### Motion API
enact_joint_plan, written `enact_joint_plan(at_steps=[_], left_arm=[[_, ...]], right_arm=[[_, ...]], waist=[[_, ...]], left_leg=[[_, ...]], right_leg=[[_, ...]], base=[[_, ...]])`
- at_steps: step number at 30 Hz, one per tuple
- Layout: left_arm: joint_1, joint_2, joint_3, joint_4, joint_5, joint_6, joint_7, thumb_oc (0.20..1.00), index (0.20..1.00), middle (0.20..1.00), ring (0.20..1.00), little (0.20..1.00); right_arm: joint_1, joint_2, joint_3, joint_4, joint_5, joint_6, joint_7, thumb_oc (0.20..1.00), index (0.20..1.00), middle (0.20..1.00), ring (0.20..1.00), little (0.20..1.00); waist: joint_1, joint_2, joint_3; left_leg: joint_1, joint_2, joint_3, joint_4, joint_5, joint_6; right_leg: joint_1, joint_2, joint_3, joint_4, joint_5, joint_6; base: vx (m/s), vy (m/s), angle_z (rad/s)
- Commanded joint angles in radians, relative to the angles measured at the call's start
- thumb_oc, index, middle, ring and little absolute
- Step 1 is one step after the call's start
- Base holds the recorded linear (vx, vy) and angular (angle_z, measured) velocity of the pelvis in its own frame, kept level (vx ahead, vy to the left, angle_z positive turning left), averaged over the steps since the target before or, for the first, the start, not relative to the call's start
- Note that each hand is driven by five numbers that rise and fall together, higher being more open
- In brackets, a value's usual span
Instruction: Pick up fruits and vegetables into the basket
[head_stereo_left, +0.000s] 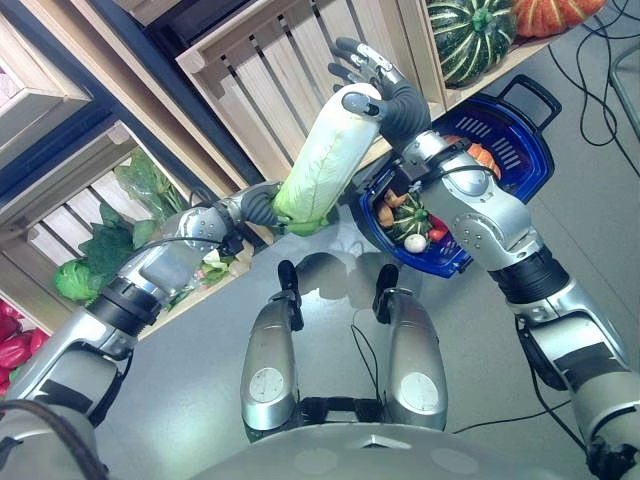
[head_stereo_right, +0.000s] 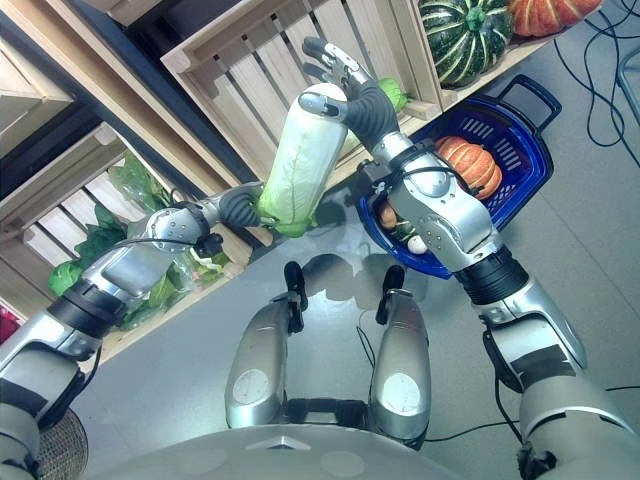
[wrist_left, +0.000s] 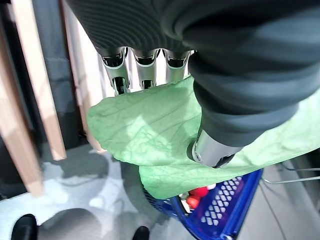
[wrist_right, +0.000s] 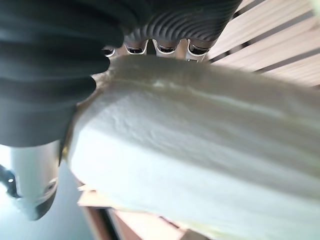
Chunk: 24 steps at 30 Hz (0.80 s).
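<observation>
The napa cabbage (head_stereo_left: 322, 160) has a matt, finely veined leafy skin, pale and waxy-smooth at its white end, crinkled and papery at the green end. The crates (head_stereo_left: 270, 70) are bare, unvarnished pale wood slats with a dry, slightly rough grain. The basket (head_stereo_left: 520, 150) is glossy blue plastic with a perforated wall and a black plastic handle. The striped squash (head_stereo_left: 470, 35) has a smooth, shiny rind; the orange pumpkin (head_stereo_right: 470, 162) is ribbed and duller. The floor (head_stereo_left: 200, 380) is smooth grey with a soft sheen.
</observation>
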Motion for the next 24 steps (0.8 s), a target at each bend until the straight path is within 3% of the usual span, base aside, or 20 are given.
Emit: enact_joint_plan(at_steps=[1, 2, 3, 7, 8, 9, 12, 13, 18, 23, 24], left_arm=[[-0.075, 0.015, 0.018, -0.127, 0.003, -0.078, 0.035, 0.200, 0.200, 0.200, 0.200, 0.200], [-0.078, 0.017, 0.018, -0.127, 0.004, -0.082, 0.033, 0.200, 0.200, 0.200, 0.200, 0.200], [-0.081, 0.017, 0.019, -0.128, 0.004, -0.083, 0.030, 0.200, 0.200, 0.200, 0.200, 0.200], [-0.087, 0.017, 0.030, -0.134, -0.024, -0.071, -0.010, 0.200, 0.200, 0.200, 0.200, 0.200], [-0.087, 0.018, 0.032, -0.136, -0.031, -0.066, -0.014, 0.200, 0.200, 0.200, 0.200, 0.200], [-0.089, 0.018, 0.033, -0.136, -0.039, -0.060, -0.022, 0.200, 0.200, 0.200, 0.200, 0.200], [-0.090, 0.022, 0.037, -0.136, -0.060, -0.052, -0.027, 0.200, 0.200, 0.200, 0.200, 0.200], [-0.087, 0.021, 0.037, -0.132, -0.069, -0.053, -0.020, 0.200, 0.200, 0.200, 0.200, 0.200], [-0.085, 0.006, 0.029, -0.121, -0.069, -0.061, -0.021, 0.200, 0.200, 0.200, 0.200, 0.200], [-0.088, -0.005, 0.017, -0.122, -0.089, -0.049, -0.070, 0.200, 0.200, 0.200, 0.200, 0.200], [-0.089, -0.008, 0.014, -0.123, -0.094, -0.042, -0.077, 0.200, 0.200, 0.200, 0.200, 0.200]], right_arm=[[-0.040, 0.026, 0.066, 0.007, -0.003, 0.039, 0.058, 1.000, 1.000, 1.000, 1.000, 1.000], [-0.041, 0.029, 0.075, 0.024, -0.041, 0.064, 0.069, 0.664, 0.664, 0.664, 0.664, 0.664], [-0.043, 0.028, 0.082, 0.036, -0.078, 0.090, 0.072, 0.200, 0.200, 0.200, 0.200, 0.200], [-0.058, 0.003, 0.123, 0.076, -0.235, 0.189, 0.115, 0.200, 0.200, 0.200, 0.200, 0.200], [-0.060, -0.005, 0.132, 0.079, -0.254, 0.201, 0.112, 0.416, 0.416, 0.416, 0.416, 0.416], [-0.064, -0.019, 0.143, 0.088, -0.273, 0.212, 0.112, 0.849, 0.849, 0.849, 0.849, 0.849], [-0.068, -0.031, 0.153, 0.094, -0.249, 0.227, 0.152, 0.840, 0.840, 0.840, 0.840, 0.840], [-0.065, -0.035, 0.161, 0.088, -0.187, 0.242, 0.178, 1.000, 1.000, 1.000, 1.000, 1.000], [-0.050, 0.002, 0.154, 0.113, -0.095, 0.223, 0.205, 1.000, 1.000, 1.000, 1.000, 1.000], [-0.057, 0.031, 0.162, 0.123, -0.147, 0.221, 0.220, 1.000, 1.000, 1.000, 1.000, 1.000], [-0.058, 0.033, 0.167, 0.122, -0.154, 0.220, 0.224, 0.831, 0.831, 0.831, 0.831, 0.831]], waist=[[0.000, -0.025, -0.047], [0.002, -0.026, -0.046], [0.003, -0.026, -0.045], [0.010, -0.030, -0.041], [0.010, -0.031, -0.040], [0.011, -0.033, -0.038], [0.011, -0.035, -0.037], [0.013, -0.037, -0.036], [0.017, -0.036, -0.036], [0.020, -0.032, -0.037], [0.020, -0.032, -0.038]], left_leg=[[0.018, -0.038, 0.037, 0.082, -0.123, 0.036], [0.016, -0.039, 0.036, 0.085, -0.123, 0.036], [0.015, -0.039, 0.035, 0.085, -0.123, 0.035], [0.018, -0.040, 0.033, 0.081, -0.120, 0.034], [0.019, -0.039, 0.033, 0.080, -0.119, 0.034], [0.022, -0.038, 0.033, 0.078, -0.118, 0.035], [0.023, -0.037, 0.033, 0.073, -0.116, 0.034], [0.020, -0.038, 0.030, 0.075, -0.116, 0.035], [0.021, -0.043, 0.027, 0.073, -0.116, 0.036], [0.024, -0.047, 0.027, 0.068, -0.116, 0.037], [0.027, -0.048, 0.027, 0.065, -0.116, 0.037]], right_leg=[[0.083, -0.019, -0.014, -0.120, 0.035, 0.051], [0.081, -0.019, -0.014, -0.117, 0.034, 0.051], [0.081, -0.019, -0.015, -0.116, 0.034, 0.050], [0.085, -0.018, -0.018, -0.118, 0.035, 0.048], [0.086, -0.018, -0.019, -0.118, 0.035, 0.048], [0.090, -0.017, -0.020, -0.121, 0.035, 0.046], [0.091, -0.015, -0.022, -0.123, 0.035, 0.045], [0.090, -0.014, -0.022, -0.121, 0.034, 0.044], [0.089, -0.015, -0.022, -0.123, 0.035, 0.045], [0.092, -0.014, -0.019, -0.129, 0.039, 0.046], [0.096, -0.014, -0.019, -0.134, 0.040, 0.047]], base=[[-0.03, -0.035, 0.01], [0.00, 0.000, 0.00], [0.00, 0.000, 0.00], [-0.01, -0.016, 0.04], [-0.02, -0.018, 0.07], [-0.02, -0.015, 0.06], [-0.03, -0.013, 0.03], [0.00, 0.000, 0.00], [0.00, 0.000, 0.00], [0.00, 0.002, 0.01], [0.00, 0.000, 0.00]])
